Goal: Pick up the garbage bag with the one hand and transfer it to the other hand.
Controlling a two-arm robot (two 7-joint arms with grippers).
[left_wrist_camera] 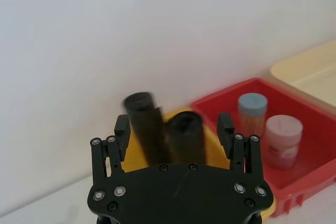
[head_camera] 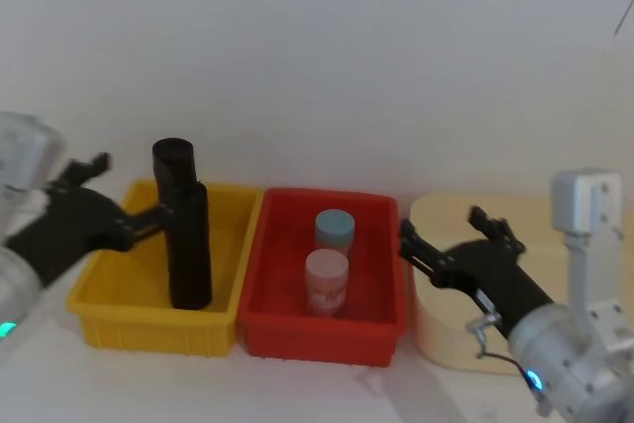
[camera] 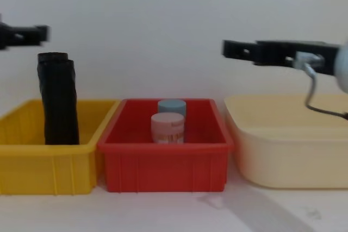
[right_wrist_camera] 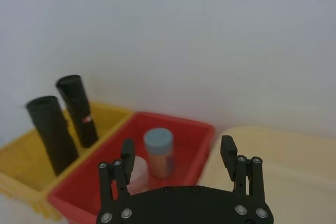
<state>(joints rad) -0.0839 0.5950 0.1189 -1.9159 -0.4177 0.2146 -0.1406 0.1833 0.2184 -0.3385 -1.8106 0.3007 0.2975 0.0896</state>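
Standing upright in the yellow bin (head_camera: 149, 329), near its right wall and toward its back edge, the garbage bag (right_wrist_camera: 75, 106) is the black roll with a small red mark on its side. A second black roll (head_camera: 189, 245) stands just in front of it, so close that the two overlap in the chest view. Both rise well above the bin's rim.

The left gripper (head_camera: 131, 188) hovers over the bin's left half a little above the height of the rolls' tops. Its fingers are spread wide and hold nothing, with the pair lying ahead between them. The right gripper (head_camera: 441, 223), likewise spread and empty, waits above the edge shared by the red bin (head_camera: 317, 334) and the cream tub (head_camera: 446, 344).

The step in hand, as judged, is the approach to the grasp. The left gripper should centre on one roll only, since the neighbour could be caught or toppled. Closing high, square to the roll's axis, would leave the lower length free for the right gripper. The wrinkled film probably yields, so a firm squeeze and a straight lift clear of the rim are advisable. The pink-lidded jar (head_camera: 326, 282) and blue-lidded jar (head_camera: 335, 230) in the red bin sit beneath the likely transfer path.
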